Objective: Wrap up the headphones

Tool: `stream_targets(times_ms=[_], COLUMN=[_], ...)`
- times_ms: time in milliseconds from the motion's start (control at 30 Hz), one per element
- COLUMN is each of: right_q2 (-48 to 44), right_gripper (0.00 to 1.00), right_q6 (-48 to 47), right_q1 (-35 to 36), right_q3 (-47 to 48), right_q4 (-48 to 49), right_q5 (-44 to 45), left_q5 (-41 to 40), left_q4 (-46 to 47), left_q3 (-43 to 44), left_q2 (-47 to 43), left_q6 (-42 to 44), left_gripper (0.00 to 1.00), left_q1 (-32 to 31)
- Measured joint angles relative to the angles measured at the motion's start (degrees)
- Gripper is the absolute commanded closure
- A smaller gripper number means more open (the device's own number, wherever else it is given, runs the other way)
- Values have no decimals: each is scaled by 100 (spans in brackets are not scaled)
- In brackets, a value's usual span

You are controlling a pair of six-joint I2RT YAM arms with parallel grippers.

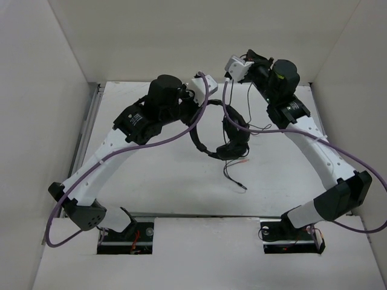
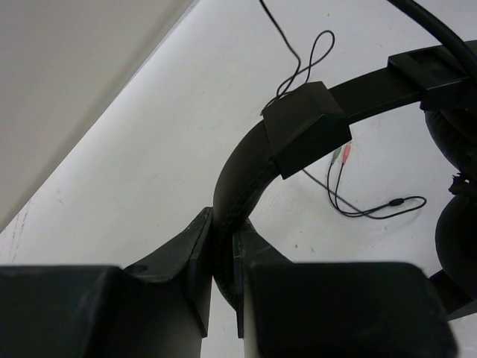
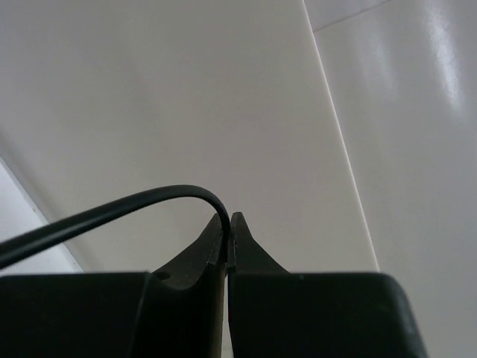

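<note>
Two arms reach toward the far middle of the white table (image 1: 163, 181), and the headphones (image 1: 233, 145) are between them. The left gripper (image 2: 223, 246) is closed tightly on the thin black headband (image 2: 246, 164), with one finger on each side of it, just below a square slider block (image 2: 305, 123). The padded earcups (image 2: 456, 145) sit close together at the other end of the headband; I cannot tell whether they touch the table. The right gripper (image 3: 228, 231) is raised near the back wall (image 1: 181, 36). Its jaws are almost together and pinch the thin black cable (image 3: 112, 212), which bends over the fingertips. More of the cable lies loose on the table, with the red and green plugs (image 2: 341, 155) side by side.
</note>
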Motion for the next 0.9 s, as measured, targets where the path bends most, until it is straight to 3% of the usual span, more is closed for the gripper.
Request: stream_targets(times_ms=[433,900], right_q2=[28,175], right_gripper=[100,100], right_q6=[444,1045], right_q1=[308,365], right_q3=[490,284], right_q4=[-105,-72], right_q5=[28,66], left_q5=[413,682], left_q4=[-291,-553], left_q3=[96,286], left_q2=[0,63], left_q6=[0,-57], left_gripper=[100,100], left_q1=[-74,-101])
